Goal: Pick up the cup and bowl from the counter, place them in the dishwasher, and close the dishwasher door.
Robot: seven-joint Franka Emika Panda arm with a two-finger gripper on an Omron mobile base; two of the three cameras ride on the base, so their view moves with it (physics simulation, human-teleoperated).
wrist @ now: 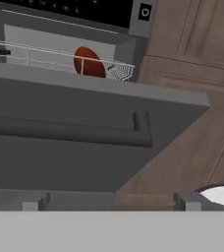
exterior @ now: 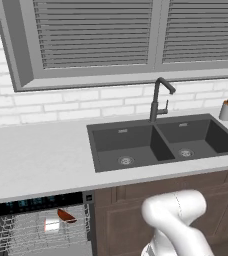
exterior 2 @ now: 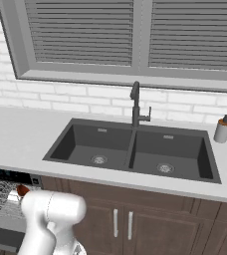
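The dishwasher (exterior: pixel 36 227) stands open under the counter (exterior: pixel 36 155), with its black control strip (wrist: pixel 74 7) along the top. The reddish-brown bowl (wrist: pixel 89 61) rests on edge in the wire rack (exterior: pixel 16 235), and it also shows as the bowl (exterior: pixel 66 216) and the bowl (exterior 2: pixel 22 189). A small pale shape beside it looks like the cup (exterior: pixel 51 225). The dishwasher door (wrist: pixel 60 157) is a dark grey panel tilted partway up, outer face toward my hand, with its bar handle (wrist: pixel 84 130). My gripper (wrist: pixel 109 203) is open just in front of that face, below the handle, holding nothing.
A dark double sink (exterior: pixel 136 145) with a black faucet (exterior: pixel 158 100) sits in the counter. A soap dispenser (exterior: pixel 227 108) stands at the far right. Brown wooden cabinets (exterior: pixel 131 215) flank the dishwasher on its right, close to the door's edge. My arm's elbow (exterior 2: pixel 53 209) rises before them.
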